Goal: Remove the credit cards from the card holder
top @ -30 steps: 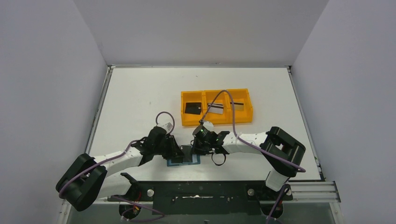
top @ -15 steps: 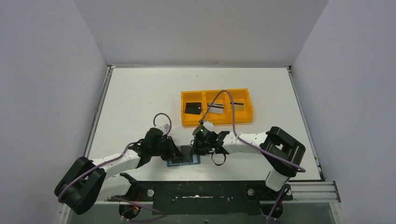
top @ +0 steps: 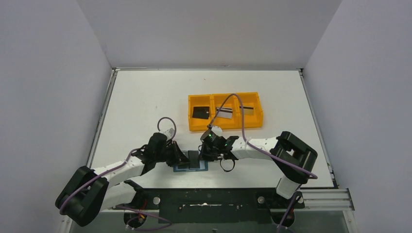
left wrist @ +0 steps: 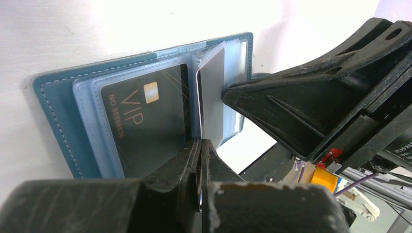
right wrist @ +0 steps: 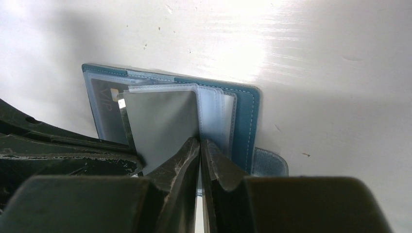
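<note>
The teal card holder [top: 191, 165] lies open near the table's front edge, its clear sleeves fanned up [right wrist: 214, 109]. A black VIP credit card [left wrist: 145, 121] sits in the left sleeve. Another black credit card [left wrist: 214, 92] stands on edge at the fold, also showing in the right wrist view [right wrist: 160, 126]. My left gripper [left wrist: 200, 145] is shut on this card's lower edge. From the other side, my right gripper [right wrist: 200, 143] is shut on the card holder's sleeves next to the standing card. The snap tab [right wrist: 269, 162] pokes out at the right.
An orange three-compartment tray [top: 226, 127] stands behind the grippers. It holds a black card [top: 200, 112], a silver-grey card and a gold card, one per compartment. Both arms meet low over the holder, cables looping above them.
The left gripper has closed fully on the standing black card, and the left wrist has shifted slightly to the left. The right arm has stayed where it was.
</note>
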Motion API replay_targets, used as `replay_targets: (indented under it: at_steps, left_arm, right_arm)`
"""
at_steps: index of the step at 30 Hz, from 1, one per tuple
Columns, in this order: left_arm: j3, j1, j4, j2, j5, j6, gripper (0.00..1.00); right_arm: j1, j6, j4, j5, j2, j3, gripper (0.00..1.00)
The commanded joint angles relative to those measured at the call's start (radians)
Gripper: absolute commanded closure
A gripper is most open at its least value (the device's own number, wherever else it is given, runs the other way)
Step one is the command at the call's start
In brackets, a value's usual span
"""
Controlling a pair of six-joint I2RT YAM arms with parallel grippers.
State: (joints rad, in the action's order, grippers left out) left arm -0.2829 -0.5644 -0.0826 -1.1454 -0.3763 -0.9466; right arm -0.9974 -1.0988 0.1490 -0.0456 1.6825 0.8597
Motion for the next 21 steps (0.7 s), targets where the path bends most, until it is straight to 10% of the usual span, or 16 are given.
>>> replay_targets:
  at_steps: [1, 21]
  left_arm:
    - [0.000, 0.018, -0.007, 0.024, -0.021, 0.031, 1.00]
    - [0.009, 0.041, -0.062, 0.010, -0.117, 0.055, 0.97]
  right_arm:
    - [0.010, 0.009, 0.107, 0.039, 0.048, -0.011, 0.91]
    - [0.011, 0.014, 0.113, 0.039, 0.060, -0.002, 0.93]
